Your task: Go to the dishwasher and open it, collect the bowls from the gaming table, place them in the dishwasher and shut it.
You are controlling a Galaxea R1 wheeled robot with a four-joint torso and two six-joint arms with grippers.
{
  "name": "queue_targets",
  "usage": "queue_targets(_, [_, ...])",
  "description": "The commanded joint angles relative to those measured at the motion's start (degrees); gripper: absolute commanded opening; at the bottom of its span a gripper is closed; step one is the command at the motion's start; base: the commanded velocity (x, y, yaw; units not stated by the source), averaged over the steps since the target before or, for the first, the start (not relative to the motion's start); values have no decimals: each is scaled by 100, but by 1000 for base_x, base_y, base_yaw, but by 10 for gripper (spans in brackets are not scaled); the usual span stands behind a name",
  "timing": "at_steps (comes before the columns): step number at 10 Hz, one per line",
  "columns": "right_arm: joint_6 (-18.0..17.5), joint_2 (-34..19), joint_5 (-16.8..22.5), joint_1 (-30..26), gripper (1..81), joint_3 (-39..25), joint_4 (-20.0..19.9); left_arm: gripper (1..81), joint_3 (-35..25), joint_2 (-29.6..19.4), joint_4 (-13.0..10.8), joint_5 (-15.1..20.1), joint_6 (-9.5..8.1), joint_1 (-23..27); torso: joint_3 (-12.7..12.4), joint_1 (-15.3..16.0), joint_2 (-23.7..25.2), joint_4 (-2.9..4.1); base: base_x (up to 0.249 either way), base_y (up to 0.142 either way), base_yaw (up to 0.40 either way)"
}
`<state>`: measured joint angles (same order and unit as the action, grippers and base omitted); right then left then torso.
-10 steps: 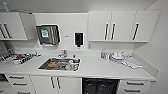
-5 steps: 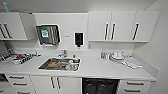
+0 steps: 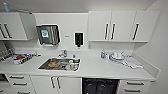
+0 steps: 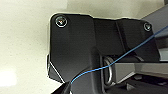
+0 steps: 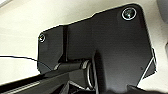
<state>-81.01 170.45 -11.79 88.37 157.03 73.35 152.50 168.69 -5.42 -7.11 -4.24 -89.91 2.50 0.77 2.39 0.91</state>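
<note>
I face a white kitchen counter [image 3: 95, 68]. Below it, right of centre, is a dark opening [image 3: 100, 86] one cabinet wide. It looks like the dishwasher's inside, with dark shapes in it; its steel front panel is out of view. The bright bowls and the white-topped gaming table are out of view. An orange round thing [image 3: 53, 64] lies in the sink, and I cannot tell what it is. In both wrist views the robot's dark plate [image 4: 75, 47] [image 5: 107, 47] hangs over a pale surface.
The steel sink [image 3: 60, 64] holds dishes, with a tap [image 3: 63, 53] behind it. A dish rack [image 3: 15, 58] stands at the left, white dishes and cups [image 3: 116, 56] at the right. White wall cabinets [image 3: 122, 25] hang above. White drawers [image 3: 135, 87] are right of the opening, cupboard doors left of it.
</note>
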Motion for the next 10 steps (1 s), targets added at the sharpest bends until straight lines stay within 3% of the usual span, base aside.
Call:
queue_targets(1, [15,-35,168,-289,811,20,83,811,16,-72,-64,280,20,241,0,0,0,0,0,0,0])
queue_targets(4, [6,-26,168,-288,811,11,83,811,-10,-134,-64,280,29,241,0,0,0,0,0,0,63])
queue_targets(10, [-82,-35,89,-262,811,-24,4,811,-19,-151,-73,280,38,241,-2,-2,-2,0,0,0,295])
